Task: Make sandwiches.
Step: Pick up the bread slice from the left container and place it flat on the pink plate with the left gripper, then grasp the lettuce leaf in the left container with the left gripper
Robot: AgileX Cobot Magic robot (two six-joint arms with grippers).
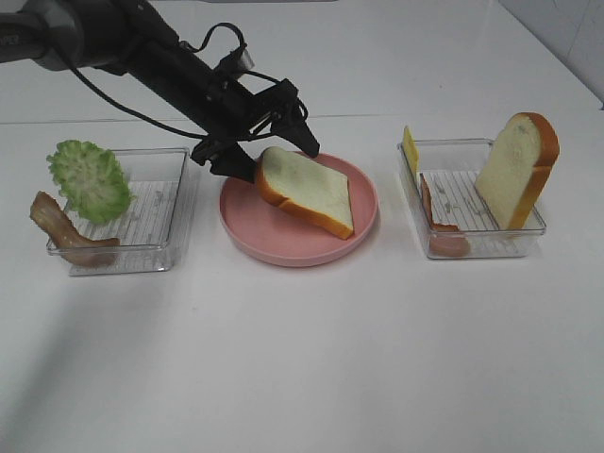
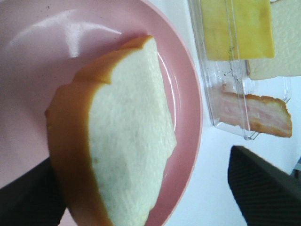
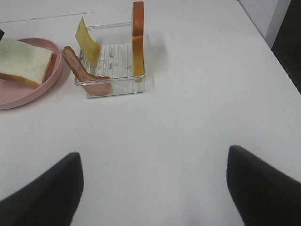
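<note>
White table: your left claw stands spread over the pink plate, one finger against the crust of the bread slice lying tilted on that plate. Your right claw is likewise spread.

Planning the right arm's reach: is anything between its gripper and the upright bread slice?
Nothing visible. White table lies between the open right gripper and the clear plastic tray; the yellow cheese square and brown meat strip lean at the side opposite the orange-crusted white bread slice.
</note>
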